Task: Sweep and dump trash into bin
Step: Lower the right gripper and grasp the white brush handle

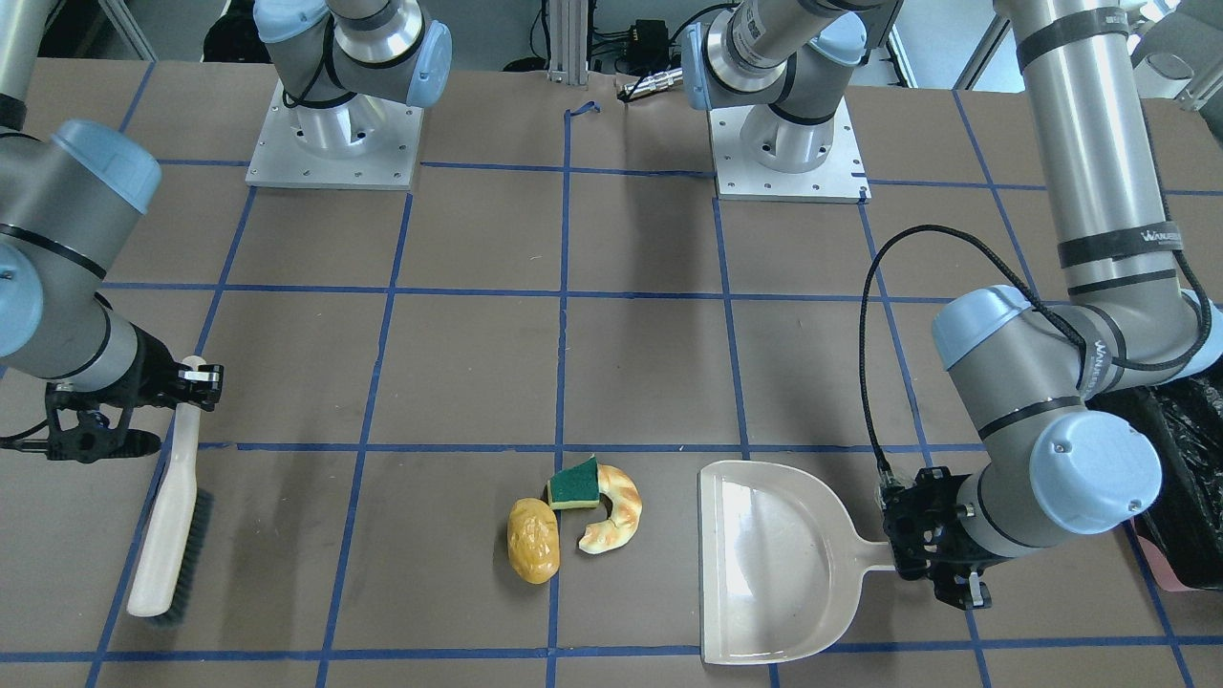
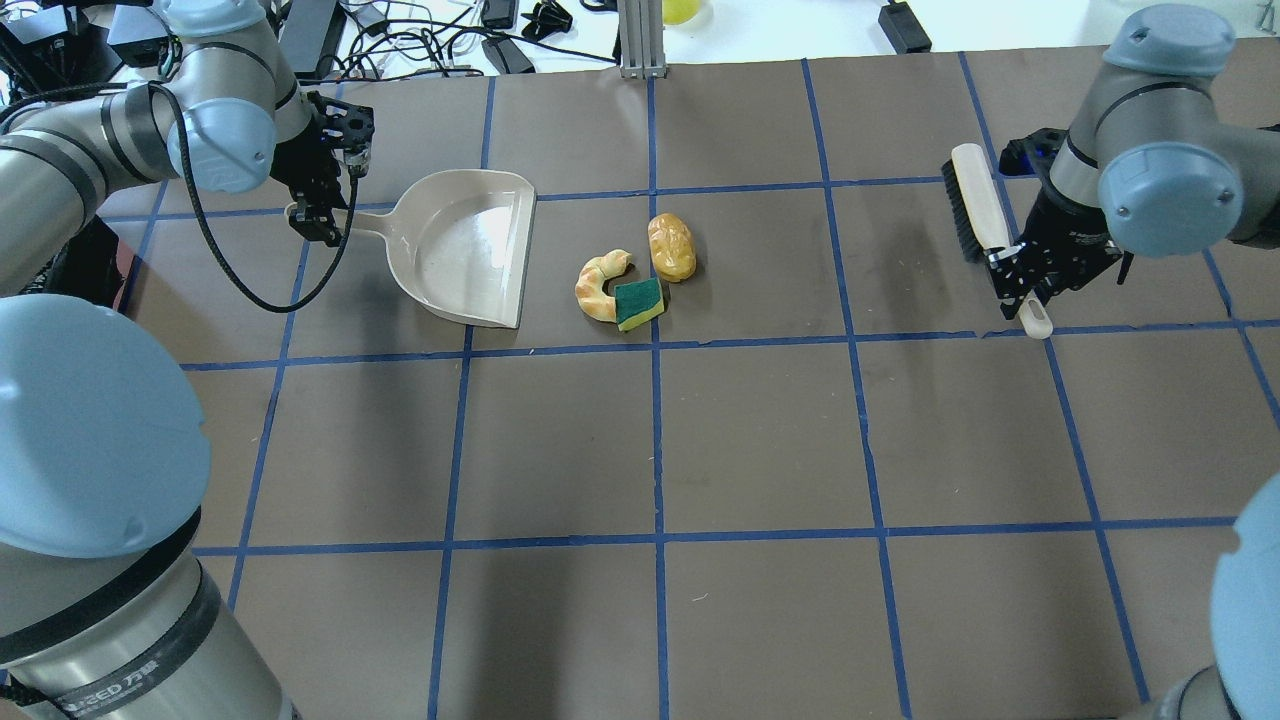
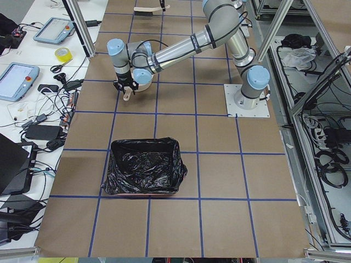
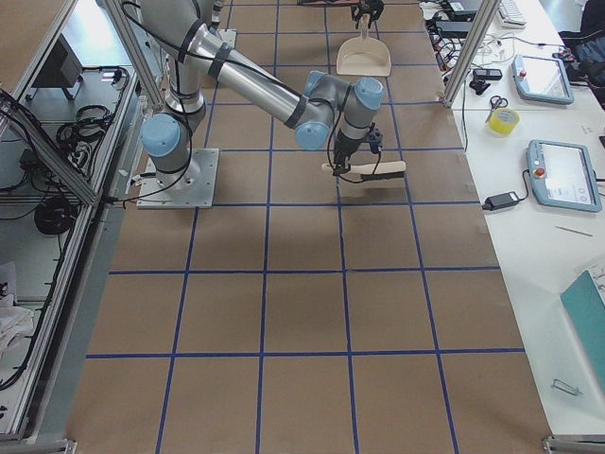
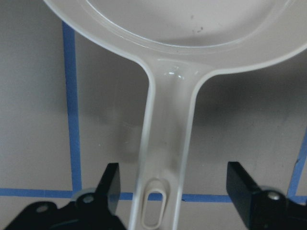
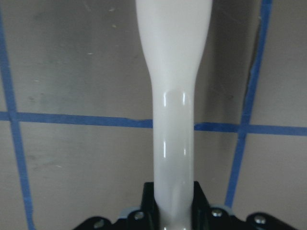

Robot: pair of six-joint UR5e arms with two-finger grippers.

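Mid-bench sits the trash, in one tight cluster: golden-brown bread roll [image 1: 533, 540], curved tan croissant piece [image 1: 611, 516] and green-and-yellow sponge [image 1: 575, 485] propped against the croissant. They lie just off the open lip of the dustpan [image 1: 764, 564], which is empty and faces them. Main risk is the left jaws: they are spread on either side of the pan handle and not touching it, so if the sweep starts before they clamp, I expect the pan to skid away on the bench [image 1: 478, 363] rather than take the load. The right jaws are pinching the brush [image 1: 172, 516] at the very end of its handle. That is a long lever, so bristle drag could twist it in the grip. The brush is well apart from the cluster, on the far side from the pan, so the stroke is long and can fan the pile out. The roll is oval and smooth and likely goes sideways past the lip; the sponge is light and may flip over the bristles. The bin [image 3: 145, 172], lined with a crinkled black bag, is at the robot's left end of the bench, well apart from the pan. A tilted carry could spill items short of it.
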